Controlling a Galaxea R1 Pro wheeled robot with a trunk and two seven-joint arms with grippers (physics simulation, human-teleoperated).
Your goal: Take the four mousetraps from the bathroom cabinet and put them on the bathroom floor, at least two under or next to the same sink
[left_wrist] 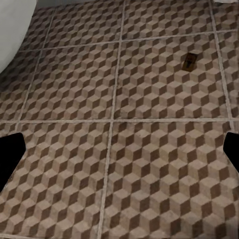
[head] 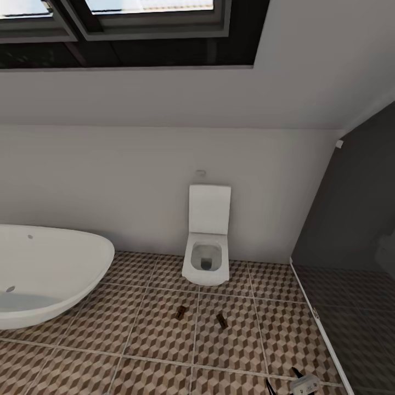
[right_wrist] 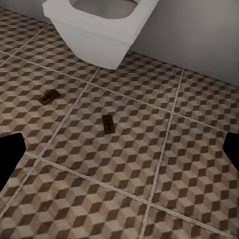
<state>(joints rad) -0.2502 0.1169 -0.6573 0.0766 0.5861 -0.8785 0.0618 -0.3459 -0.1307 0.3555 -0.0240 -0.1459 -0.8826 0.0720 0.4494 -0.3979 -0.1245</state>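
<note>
Two mousetraps (right_wrist: 108, 124) on bathroom floor (right_wrist: 189, 164), ahead of right pincer (right_wrist: 119, 152), spread open

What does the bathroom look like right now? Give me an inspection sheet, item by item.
Surface: cube-pattern tiled floor, pale grout.
Job's things: two mousetraps on the floor in front of the toilet, left one, right one, apart, on neighbouring tiles.
Clutter: nothing seen.
Pincers: left and right fingertips dark at the wrist views' edges, spread, empty.
Cables: nothing seen.
Surroundings: white bathtub, white wall, window, dark glass partition.
</note>
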